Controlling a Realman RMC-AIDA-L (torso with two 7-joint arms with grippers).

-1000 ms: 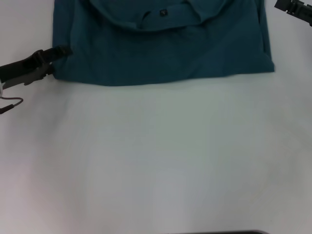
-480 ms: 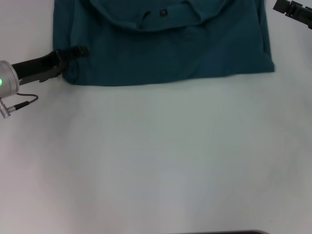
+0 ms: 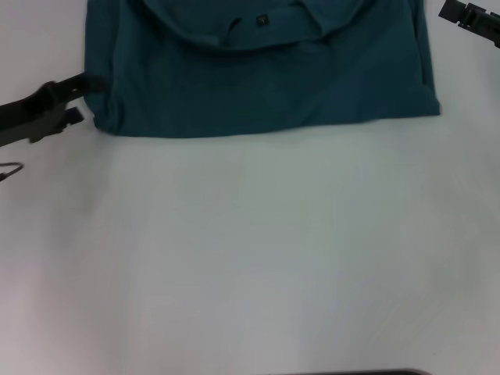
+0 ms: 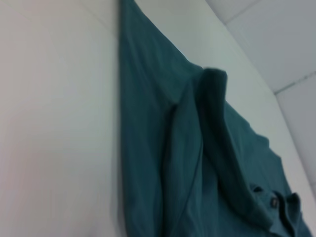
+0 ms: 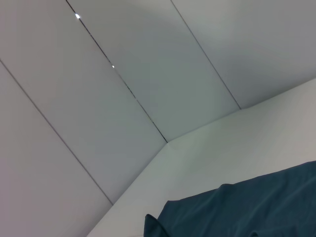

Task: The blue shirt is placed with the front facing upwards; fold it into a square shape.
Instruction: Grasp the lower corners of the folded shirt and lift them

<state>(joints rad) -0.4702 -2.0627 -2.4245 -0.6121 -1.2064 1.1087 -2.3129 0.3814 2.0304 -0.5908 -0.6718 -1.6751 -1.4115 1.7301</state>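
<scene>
- Head view: the blue shirt (image 3: 258, 70) lies across the far side of the white table (image 3: 258, 250), from about 11 to 1 o'clock, its near edge straight and its black neck tag (image 3: 262, 21) facing up.
- The left gripper (image 3: 92, 83) sits at 10 o'clock, its tip touching the shirt's near-left corner. Half a second ago it reached over the cloth; now it has drawn back to the edge, and the corner looks nudged inward.
- Its fingers are released.
- The right gripper (image 3: 467, 16) stays parked at 1 o'clock, clear of the shirt; its fingers are not readable.
- Judgement: the corner grasp looks unsettled, so the fold is barely started.
</scene>
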